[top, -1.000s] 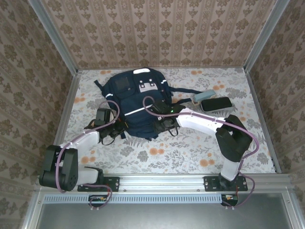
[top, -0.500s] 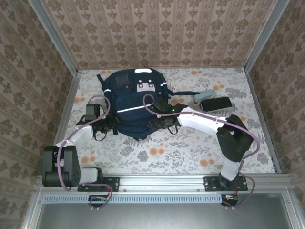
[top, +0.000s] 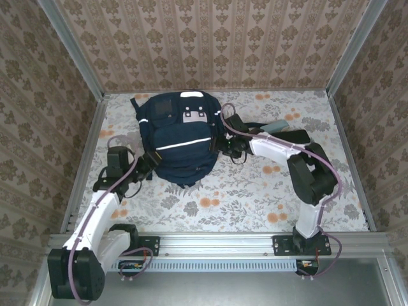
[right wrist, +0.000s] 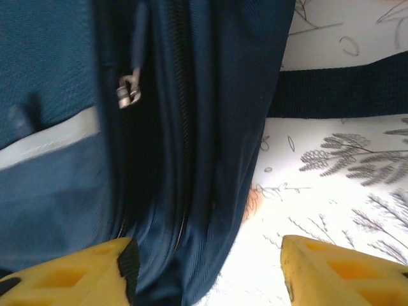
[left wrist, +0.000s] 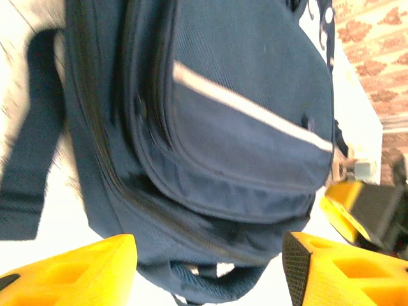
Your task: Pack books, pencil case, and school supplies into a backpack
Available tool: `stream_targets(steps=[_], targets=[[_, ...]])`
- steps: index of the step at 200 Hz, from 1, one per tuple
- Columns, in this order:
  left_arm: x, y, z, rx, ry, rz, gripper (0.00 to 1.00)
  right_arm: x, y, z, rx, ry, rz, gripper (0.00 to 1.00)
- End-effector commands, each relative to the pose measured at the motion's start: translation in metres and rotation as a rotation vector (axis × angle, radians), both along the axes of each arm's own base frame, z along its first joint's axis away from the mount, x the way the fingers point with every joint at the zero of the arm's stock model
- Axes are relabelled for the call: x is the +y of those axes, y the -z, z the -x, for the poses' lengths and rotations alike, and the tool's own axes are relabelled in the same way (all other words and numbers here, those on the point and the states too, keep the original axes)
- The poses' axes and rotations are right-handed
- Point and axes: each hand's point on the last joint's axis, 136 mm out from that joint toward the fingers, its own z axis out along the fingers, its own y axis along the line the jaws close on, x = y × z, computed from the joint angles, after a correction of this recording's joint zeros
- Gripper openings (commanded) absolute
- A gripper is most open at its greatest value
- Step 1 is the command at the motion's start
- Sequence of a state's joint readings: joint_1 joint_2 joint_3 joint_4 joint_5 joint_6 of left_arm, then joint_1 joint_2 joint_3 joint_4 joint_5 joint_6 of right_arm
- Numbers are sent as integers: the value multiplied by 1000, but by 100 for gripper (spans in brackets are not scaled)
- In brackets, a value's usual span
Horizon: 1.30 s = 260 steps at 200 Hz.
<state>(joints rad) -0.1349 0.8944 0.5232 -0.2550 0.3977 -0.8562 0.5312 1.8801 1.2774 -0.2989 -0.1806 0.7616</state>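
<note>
The navy backpack with white stripes lies flat mid-table, front pocket up. My left gripper is open just off its lower left edge. In the left wrist view the backpack spans the frame above the open left gripper, with a fabric loop at its edge between the yellow fingertips. My right gripper is open at the bag's right side. There its yellow fingers straddle the bag's side wall near a zipper pull. The books are out of view.
A dark oblong pencil case and a teal object lie right of the backpack, partly behind the right arm. A dark strap trails from the bag across the floral tablecloth. Patterned walls enclose the table.
The left gripper opened and drew back to the left, off the backpack. The right gripper moved from the bag's lower front edge up to its right side. The bag shifted slightly.
</note>
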Motion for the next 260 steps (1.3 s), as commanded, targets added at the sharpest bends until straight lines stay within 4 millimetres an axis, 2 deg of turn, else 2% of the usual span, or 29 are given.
stream_targets(steps=[1, 16, 41, 53, 81, 104, 140, 184, 226, 260], targets=[[-20, -1, 12, 46, 6, 120, 63, 28, -3, -7, 44, -19, -111, 59], [-31, -3, 17, 52, 20, 149, 63, 32, 4, -8, 64, -30, -121, 54], [-46, 3, 22, 74, 34, 165, 62, 47, 3, -2, 71, -77, -201, 30], [-50, 9, 24, 89, 31, 160, 61, 58, -7, 2, 53, -117, -262, 22], [-52, 23, 24, 118, 14, 160, 59, 79, -40, 14, -13, -198, -391, 13], [-51, 28, 21, 123, -3, 149, 59, 88, -66, 22, -51, -230, -461, 11], [-40, 29, 14, 101, -59, 107, 59, 86, -85, 31, -79, -225, -510, 8], [-35, 33, 10, 104, -99, 97, 58, 86, -94, 37, -81, -219, -555, 7], [-31, 38, 6, 112, -136, 97, 50, 89, -100, 40, -78, -232, -587, 6], [-35, 39, 0, 120, -124, 92, 41, 90, -100, 46, -75, -237, -599, 6]])
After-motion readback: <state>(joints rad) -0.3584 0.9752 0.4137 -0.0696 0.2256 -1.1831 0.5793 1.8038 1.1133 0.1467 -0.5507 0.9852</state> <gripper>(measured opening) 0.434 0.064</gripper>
